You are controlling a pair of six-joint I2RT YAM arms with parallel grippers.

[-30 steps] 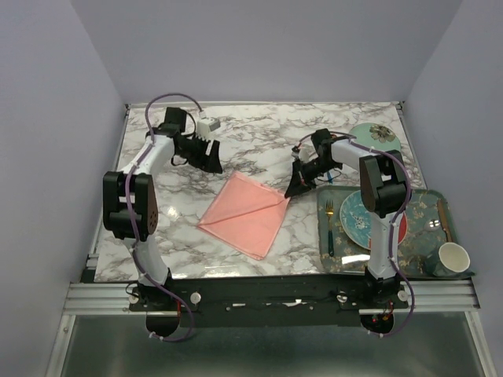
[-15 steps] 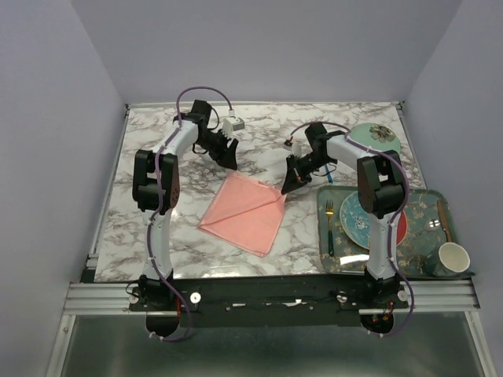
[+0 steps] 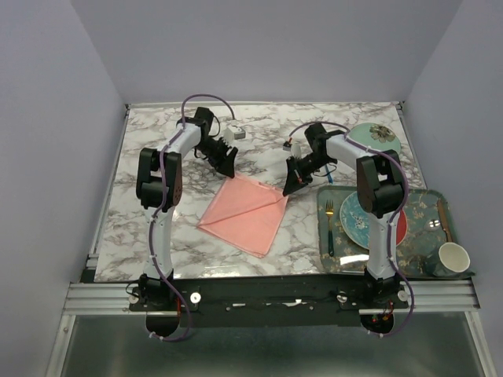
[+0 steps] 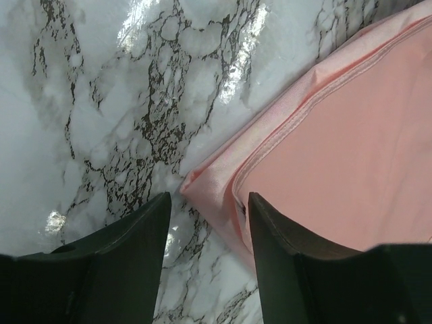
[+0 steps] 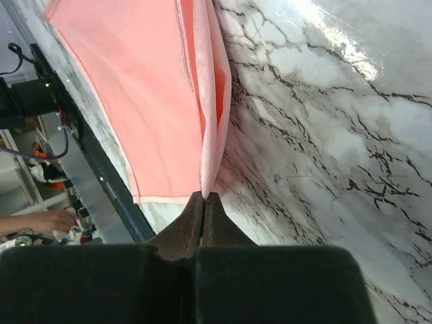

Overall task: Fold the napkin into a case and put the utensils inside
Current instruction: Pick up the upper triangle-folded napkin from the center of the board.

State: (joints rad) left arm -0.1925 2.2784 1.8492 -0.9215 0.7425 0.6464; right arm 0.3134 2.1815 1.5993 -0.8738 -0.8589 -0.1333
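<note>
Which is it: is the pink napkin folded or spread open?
Folded: the napkin shows stacked hemmed layers at its corner in both wrist views.

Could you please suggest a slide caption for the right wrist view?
Right gripper pinching a corner of the folded salmon-pink satin napkin on the white marble table.

Counts: one napkin (image 3: 245, 214), one tray (image 3: 424, 195), one cup (image 3: 453, 258), one fork (image 3: 330, 224). Three plates: one teal, one pale green, one red. Two robot arms (image 3: 161, 181) (image 3: 379, 188).
</note>
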